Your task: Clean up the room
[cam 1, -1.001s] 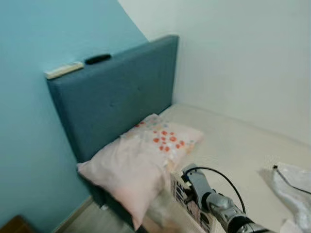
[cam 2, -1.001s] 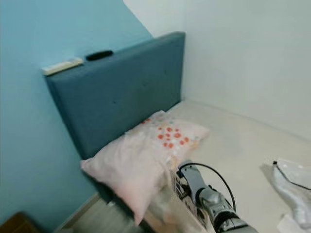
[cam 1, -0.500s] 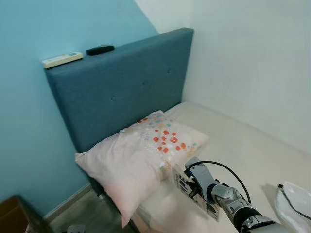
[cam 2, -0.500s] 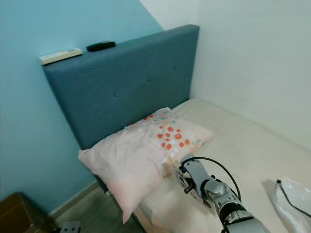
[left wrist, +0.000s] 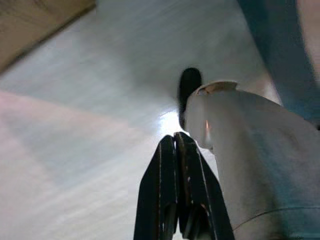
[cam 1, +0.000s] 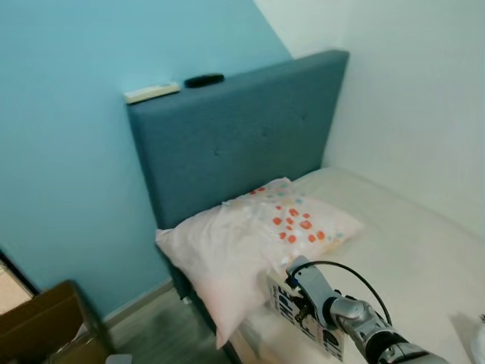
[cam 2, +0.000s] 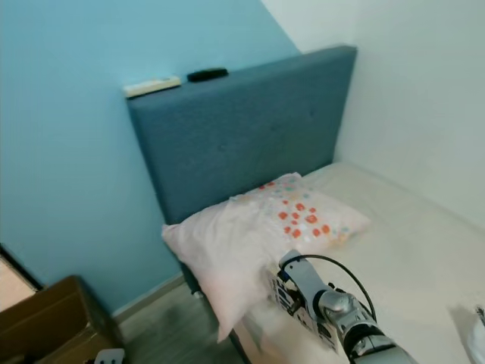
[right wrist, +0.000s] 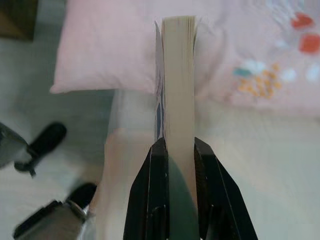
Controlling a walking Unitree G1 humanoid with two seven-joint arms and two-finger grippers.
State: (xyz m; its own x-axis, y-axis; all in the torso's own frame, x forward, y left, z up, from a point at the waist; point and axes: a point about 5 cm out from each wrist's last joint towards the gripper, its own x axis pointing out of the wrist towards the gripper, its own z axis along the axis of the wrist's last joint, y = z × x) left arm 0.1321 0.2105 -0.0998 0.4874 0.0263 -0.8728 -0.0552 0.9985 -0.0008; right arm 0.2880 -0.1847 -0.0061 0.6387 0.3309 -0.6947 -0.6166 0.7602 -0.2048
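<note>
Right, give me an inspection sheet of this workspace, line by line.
Surface: cream mattress against a blue headboard.
Job's things: book held edge-on in the right gripper, above the mattress edge by the pink pillow.
Clutter: white remote and black remote on top of the headboard; cardboard box on the floor.
Grippers: right clamped on the book; left gripper shut, hanging over the floor.
Cables: black cable looping over the right arm.
Surroundings: blue wall left, white wall right.
</note>
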